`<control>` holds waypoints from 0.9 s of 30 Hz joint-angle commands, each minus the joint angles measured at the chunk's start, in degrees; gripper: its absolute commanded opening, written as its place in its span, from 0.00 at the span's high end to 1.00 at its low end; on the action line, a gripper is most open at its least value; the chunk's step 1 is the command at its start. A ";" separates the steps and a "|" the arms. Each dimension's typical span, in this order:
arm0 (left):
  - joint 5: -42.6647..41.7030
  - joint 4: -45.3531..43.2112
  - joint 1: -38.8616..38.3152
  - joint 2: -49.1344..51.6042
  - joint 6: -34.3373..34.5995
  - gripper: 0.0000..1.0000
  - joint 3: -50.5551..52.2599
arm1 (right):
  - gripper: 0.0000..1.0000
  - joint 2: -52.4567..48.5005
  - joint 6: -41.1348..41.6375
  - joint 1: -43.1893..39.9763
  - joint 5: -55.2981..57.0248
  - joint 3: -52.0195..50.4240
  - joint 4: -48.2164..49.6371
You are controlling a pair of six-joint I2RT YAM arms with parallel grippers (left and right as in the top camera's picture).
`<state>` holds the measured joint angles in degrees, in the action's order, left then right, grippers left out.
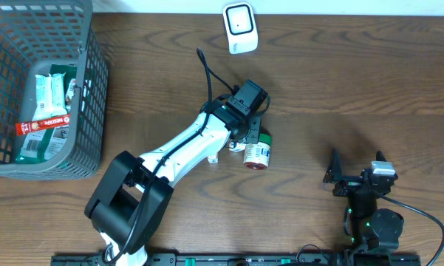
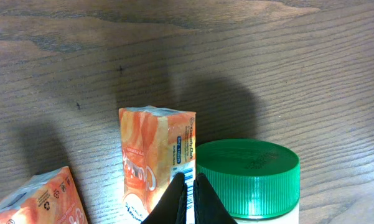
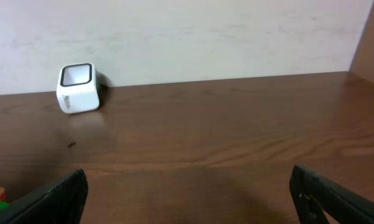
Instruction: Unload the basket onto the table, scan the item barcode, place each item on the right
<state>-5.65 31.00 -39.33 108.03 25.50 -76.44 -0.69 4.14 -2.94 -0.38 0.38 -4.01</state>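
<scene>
Left gripper (image 2: 190, 190) is clenched on nothing (as far as I can tell), tips poking between the orange carton (image 2: 152, 149) and the green-lidded jar (image 2: 249, 174) in the middle of the table (image 1: 340, 81). Risk: a nudge topples the carton or rolls the jar, well short of the scanner (image 1: 240, 28) at the far edge.

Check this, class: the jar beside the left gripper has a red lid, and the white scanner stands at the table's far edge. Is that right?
No. The jar has a green lid, not a red one; the left wrist view shows it. The jar is beside the left gripper, and the white scanner stands at the table's far edge.
</scene>
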 commanded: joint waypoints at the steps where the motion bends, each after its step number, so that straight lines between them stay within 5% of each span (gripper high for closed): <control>1: 0.31 -0.02 0.02 0.35 0.09 0.92 0.63 | 0.01 0.31 0.74 -0.39 0.11 -0.09 -0.17; 27: 0.31 0.83 2.49 -0.98 0.07 0.92 2.34 | 0.01 0.31 0.74 -0.39 0.11 -0.09 -0.17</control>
<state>-5.67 31.35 -37.52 108.01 25.50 -74.48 -0.69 4.14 -2.94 -0.38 0.38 -4.01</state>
